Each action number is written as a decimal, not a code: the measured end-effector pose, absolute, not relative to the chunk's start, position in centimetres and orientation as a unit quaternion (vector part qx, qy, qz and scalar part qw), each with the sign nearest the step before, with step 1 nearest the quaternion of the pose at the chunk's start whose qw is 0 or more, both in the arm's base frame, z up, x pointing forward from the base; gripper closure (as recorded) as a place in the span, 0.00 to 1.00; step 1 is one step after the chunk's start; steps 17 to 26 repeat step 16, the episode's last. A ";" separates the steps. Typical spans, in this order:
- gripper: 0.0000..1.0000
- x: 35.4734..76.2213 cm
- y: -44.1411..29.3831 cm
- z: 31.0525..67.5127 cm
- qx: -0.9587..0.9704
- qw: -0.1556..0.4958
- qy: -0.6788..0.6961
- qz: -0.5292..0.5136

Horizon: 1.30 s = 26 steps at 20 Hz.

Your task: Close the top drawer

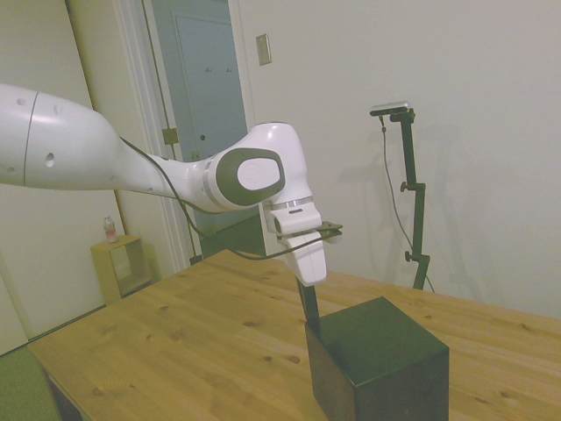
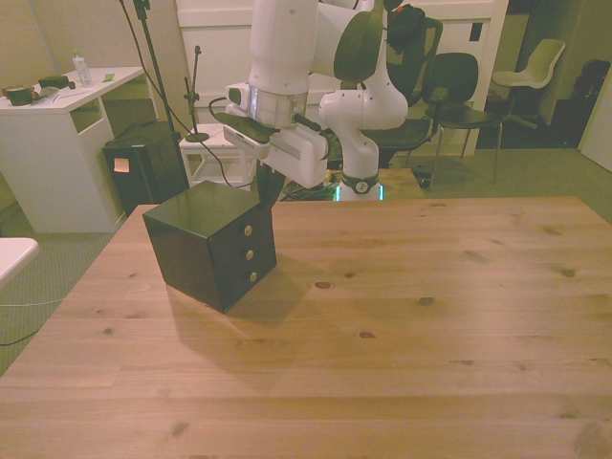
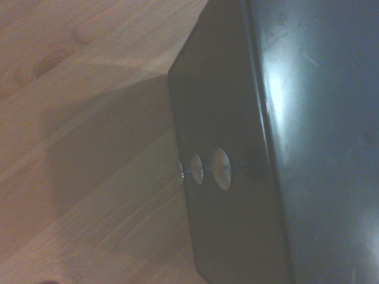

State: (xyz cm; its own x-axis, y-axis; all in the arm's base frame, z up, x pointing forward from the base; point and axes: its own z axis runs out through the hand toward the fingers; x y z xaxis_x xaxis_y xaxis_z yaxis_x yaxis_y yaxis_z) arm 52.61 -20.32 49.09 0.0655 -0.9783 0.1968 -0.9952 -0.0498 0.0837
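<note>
Top drawer point(image 2: 242, 226) sits at the top of the cabinet point(image 2: 196, 244) front, flush with the two drawers below; all three knobs line up in the wrist view, so it looks fully closed, task essentially done. Cabinet stands near the table point(image 2: 430, 316) far edge, toward the front view's left corner. Gripper point(image 2: 267, 196) hangs at the cabinet's top front edge, right by the drawer; fingers look pressed together, holding nothing. Only retreat seems left. No readable labels or writing.
</note>
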 end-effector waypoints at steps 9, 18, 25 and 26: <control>1.00 52.4 -19.3 48.9 0.717 0.120 -0.685 0.039; 0.00 53.6 -14.7 49.6 0.761 0.051 -0.629 0.150; 0.00 53.6 -14.7 49.6 0.761 0.051 -0.629 0.150; 0.00 53.6 -14.7 49.6 0.761 0.051 -0.629 0.150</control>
